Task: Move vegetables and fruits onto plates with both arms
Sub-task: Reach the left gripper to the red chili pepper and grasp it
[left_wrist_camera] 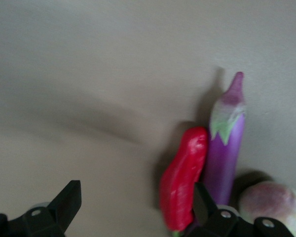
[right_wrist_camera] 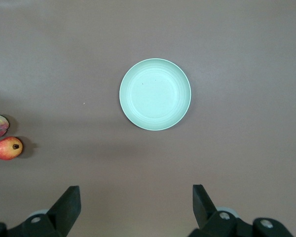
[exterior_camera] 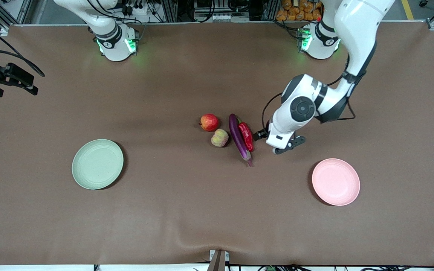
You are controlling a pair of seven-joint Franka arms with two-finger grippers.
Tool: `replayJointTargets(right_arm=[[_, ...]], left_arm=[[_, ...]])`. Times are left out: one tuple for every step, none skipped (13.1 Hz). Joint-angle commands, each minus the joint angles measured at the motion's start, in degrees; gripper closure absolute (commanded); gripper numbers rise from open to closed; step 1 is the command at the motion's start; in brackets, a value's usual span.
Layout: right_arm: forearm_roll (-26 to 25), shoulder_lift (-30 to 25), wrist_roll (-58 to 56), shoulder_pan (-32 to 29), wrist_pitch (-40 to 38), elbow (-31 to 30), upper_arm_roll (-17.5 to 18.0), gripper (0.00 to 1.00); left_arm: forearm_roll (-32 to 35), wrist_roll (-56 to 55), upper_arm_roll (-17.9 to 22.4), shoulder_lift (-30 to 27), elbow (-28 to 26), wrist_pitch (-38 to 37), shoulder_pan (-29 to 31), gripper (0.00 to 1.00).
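Left claw (exterior_camera: 284, 145) low over the bench (exterior_camera: 187, 210), just beside the red chili pepper (exterior_camera: 246, 136) on the side toward the left arm's end, fingers spread wide apart and holding nothing. In the left wrist view, one fingertip already at the chili's flank, the other out over bare bench; chili (left_wrist_camera: 183, 178) and eggplant (left_wrist_camera: 226, 157) side by side, pressed together along their length. Long axes of both roughly parallel, running from near the robots down toward the front camera, slightly slanted. Likely next: a short shift sideways to straddle the chili across its narrow width, without nudging the eggplant (exterior_camera: 238, 137) lying against it.

Right claw (right_wrist_camera: 135, 207) high over the right arm's end of the bench, fingers likewise apart and empty, waiting; pale green plate (right_wrist_camera: 155, 94) seen straight below it. Right arm itself barely in the front view, so the left arm plainly the closer one to the produce.

Pomegranate-like fruit (exterior_camera: 209, 122) round, smooth, red; lumpy yellow-green fruit (exterior_camera: 219, 137) just beside it, nearer the front camera, blushed pink. Eggplant slender, glossy purple, with a pale green cap; chili shorter, wrinkled, shiny. All four clustered mid-bench, none on a plate yet. Green plate (exterior_camera: 97, 164) and pale pink plate (exterior_camera: 335, 181) both shallow, matte, bare, well apart at either end; the pink one closer to the left claw. Bench covering brown, dull, slightly rumpled at the front edge.
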Motion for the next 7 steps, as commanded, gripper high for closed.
replayJointTargets(right_arm=[[0.98, -0.35, 0.51, -0.46, 0.25, -0.18, 0.2, 0.0], [0.98, -0.35, 0.51, -0.46, 0.25, -0.18, 0.2, 0.0], [0.98, -0.35, 0.51, -0.46, 0.25, -0.18, 0.2, 0.0], [0.98, -0.35, 0.51, -0.54, 0.25, -0.18, 0.2, 0.0], [0.98, -0.35, 0.42, -0.54, 0.25, -0.18, 0.2, 0.0], [0.98, -0.35, 0.42, -0.54, 0.25, -0.18, 0.2, 0.0], [0.98, -0.35, 0.42, -0.54, 0.25, -0.18, 0.2, 0.0]], left_arm=[[1.48, -2.35, 0.14, 3.08, 1.57, 3.01, -1.85, 0.0], [2.87, -3.05, 0.14, 3.88, 1.49, 3.88, -2.2, 0.0], [4.37, -4.53, 0.14, 4.75, 1.49, 4.5, -2.99, 0.0], [5.86, -6.38, 0.14, 5.37, 1.49, 5.03, -3.6, 0.0], [7.53, -8.22, 0.14, 6.16, 1.49, 5.56, -4.13, 0.0], [8.94, -9.63, 0.14, 6.95, 1.49, 6.08, -4.4, 0.0], [10.0, -10.69, 0.05, 7.57, 1.49, 6.61, -4.31, 0.0]])
